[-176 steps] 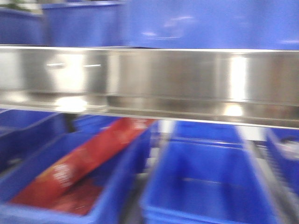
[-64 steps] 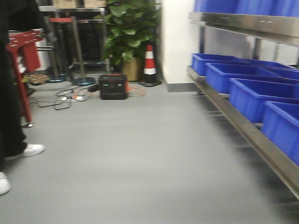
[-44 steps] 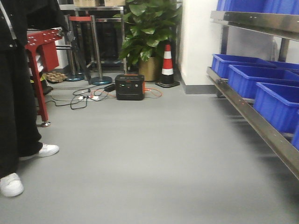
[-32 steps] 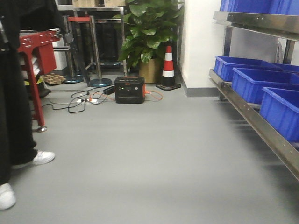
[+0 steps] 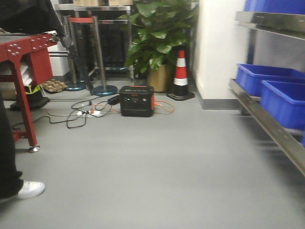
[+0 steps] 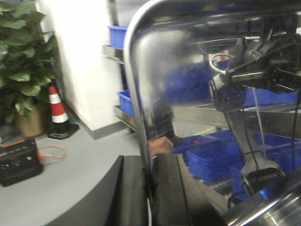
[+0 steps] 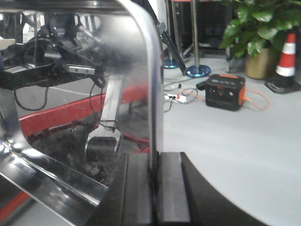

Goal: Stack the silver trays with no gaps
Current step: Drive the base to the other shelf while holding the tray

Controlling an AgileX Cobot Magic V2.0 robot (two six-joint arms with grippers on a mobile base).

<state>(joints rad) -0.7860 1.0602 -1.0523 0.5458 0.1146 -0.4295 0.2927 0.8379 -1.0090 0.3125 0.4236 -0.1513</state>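
A silver tray (image 6: 188,70) is carried by its rim, which is clamped between the closed fingers of the left gripper (image 6: 150,188); a rim is likewise pinched tight by the right gripper (image 7: 154,183); no stack is seen, so the stacking is judged not yet done; open grey floor (image 5: 157,162) lies ahead, bounded by the shelf edge (image 5: 274,131) with blue bins (image 5: 281,98) to the right, the red table (image 5: 24,52) to the left, and cables (image 5: 71,117) and a power box (image 5: 137,100) beyond.

Flat, even indoor light. The front view is soft, the blue bins (image 5: 281,102) at the right edge smeared, the upper left dim. In both wrist views the silver tray (image 6: 188,84) shows bright glare along its rim and warped reflections.
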